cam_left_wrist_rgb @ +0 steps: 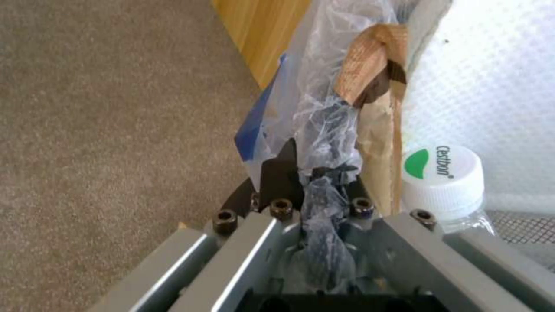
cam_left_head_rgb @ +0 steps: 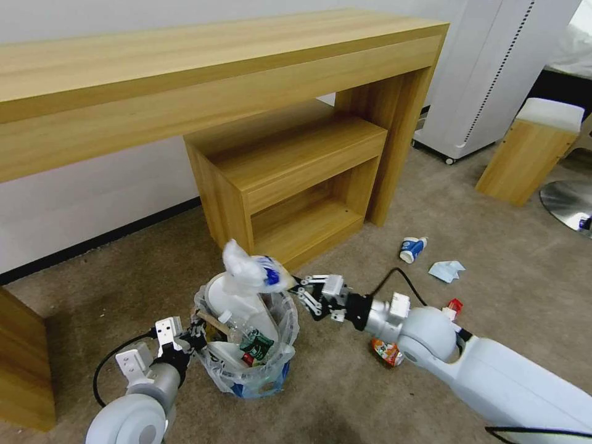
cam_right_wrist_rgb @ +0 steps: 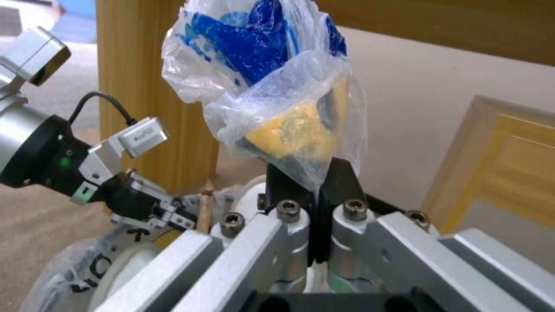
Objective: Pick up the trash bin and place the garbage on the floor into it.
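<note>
Your trash bin (cam_left_head_rgb: 250, 364) sits low and left of centre on the floor (cam_left_head_rgb: 345, 394), already stuffed (slipper, bottle, can). Your left claw (cam_left_head_rgb: 196, 336) pinches its plastic liner at the rim. Your right claw (cam_left_head_rgb: 295, 285) is clamped on a crumpled blue-and-white plastic wrapper (cam_left_head_rgb: 254, 271) above the bin.

A long wooden desk (cam_left_head_rgb: 203, 74) stands by the white wall (cam_left_head_rgb: 92, 197), with a small wooden shelf box (cam_left_head_rgb: 290, 179) under it, a white machine (cam_left_head_rgb: 493, 74) beside it, and a wooden stool (cam_left_head_rgb: 530, 154) farther off.
</note>
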